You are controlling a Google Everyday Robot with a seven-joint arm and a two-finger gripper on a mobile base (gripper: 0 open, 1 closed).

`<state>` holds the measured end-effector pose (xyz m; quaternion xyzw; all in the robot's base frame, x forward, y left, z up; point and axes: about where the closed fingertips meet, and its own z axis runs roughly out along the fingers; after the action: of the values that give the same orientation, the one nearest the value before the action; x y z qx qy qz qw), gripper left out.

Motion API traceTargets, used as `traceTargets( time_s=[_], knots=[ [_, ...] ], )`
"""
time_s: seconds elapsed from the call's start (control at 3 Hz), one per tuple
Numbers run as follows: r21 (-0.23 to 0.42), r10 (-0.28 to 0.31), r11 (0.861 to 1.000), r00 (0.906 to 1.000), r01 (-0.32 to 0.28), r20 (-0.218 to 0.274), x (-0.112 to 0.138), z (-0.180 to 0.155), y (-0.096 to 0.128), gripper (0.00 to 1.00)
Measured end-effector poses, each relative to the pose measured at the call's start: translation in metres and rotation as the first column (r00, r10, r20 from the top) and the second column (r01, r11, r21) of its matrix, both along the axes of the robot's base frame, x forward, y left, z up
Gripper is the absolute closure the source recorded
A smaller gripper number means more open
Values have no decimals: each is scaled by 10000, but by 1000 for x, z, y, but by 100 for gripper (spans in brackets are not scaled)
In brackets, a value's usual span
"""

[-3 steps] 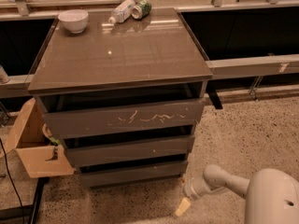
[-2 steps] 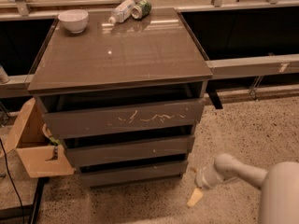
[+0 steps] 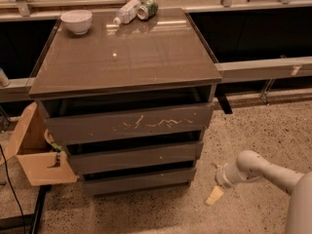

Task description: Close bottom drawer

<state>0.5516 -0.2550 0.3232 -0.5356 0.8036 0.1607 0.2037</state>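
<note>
The bottom drawer [image 3: 139, 182] is the lowest, narrowest dark grey-brown front of the cabinet [image 3: 124, 57], with a dark gap above it. Above it are a medium front [image 3: 134, 157] and a large front with pale scratches [image 3: 131, 123], both standing out a little from the carcass. My gripper [image 3: 214, 191] hangs low over the floor to the right of the bottom drawer, a short way off its right end and not touching it. The pale arm [image 3: 263, 172] reaches in from the lower right.
An open cardboard box [image 3: 36, 152] stands against the cabinet's left side, with a black cable [image 3: 12, 189] beside it. On the top lie a white bowl [image 3: 77, 21], a plastic bottle [image 3: 126, 11] and a green can [image 3: 147, 9]. Speckled floor [image 3: 263, 126] spreads to the right.
My gripper has moved to the right and up, away from the cabinet's lower right corner. The drawers look unchanged.
</note>
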Motion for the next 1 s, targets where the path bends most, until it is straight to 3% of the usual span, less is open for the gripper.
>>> traceTargets(
  time_s=[0.33, 0.67, 1.0],
  knots=[
    [-282, 85, 9996, 10000, -86, -38, 0, 5, -10, 0],
    [-1146, 3, 9934, 10000, -14, -93, 5, 27, -44, 0],
    [-2326, 6, 9726, 10000, -1, 21, 23, 64, -80, 0]
  ],
)
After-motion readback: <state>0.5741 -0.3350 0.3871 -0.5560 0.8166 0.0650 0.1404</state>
